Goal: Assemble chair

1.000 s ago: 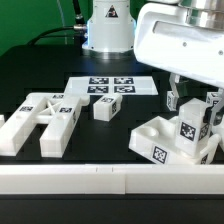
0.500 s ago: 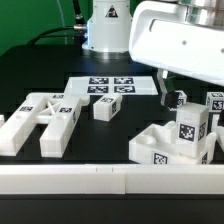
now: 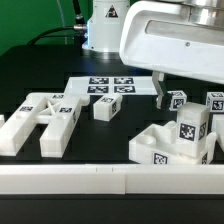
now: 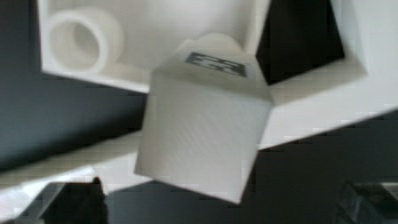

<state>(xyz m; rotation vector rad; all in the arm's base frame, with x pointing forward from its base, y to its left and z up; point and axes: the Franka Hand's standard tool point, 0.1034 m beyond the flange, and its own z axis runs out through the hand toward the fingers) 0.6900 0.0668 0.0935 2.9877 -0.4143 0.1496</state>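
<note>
Your gripper (image 4: pixel 217 203) has turned in place around the upright leg (image 3: pixel 191 127) on the seat block (image 3: pixel 157 151). It's spread wide and empty, so that leg looks placed.

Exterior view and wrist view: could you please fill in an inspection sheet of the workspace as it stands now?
Surface: black table with a white rail along the near edge; the marker board lies flat on it.
Job's things: seat block with an upright tagged post at the exterior view's right; flat frame piece at its left; small block in the middle; tagged piece behind the seat block.
Clutter: nothing seen.
Grippers: gripper open, fingertips wide apart, the upright post's top loose between them.
Cables: a thin dark cable seems to hang beside the arm base.
Surroundings: white arm base behind the table; green backdrop.
</note>
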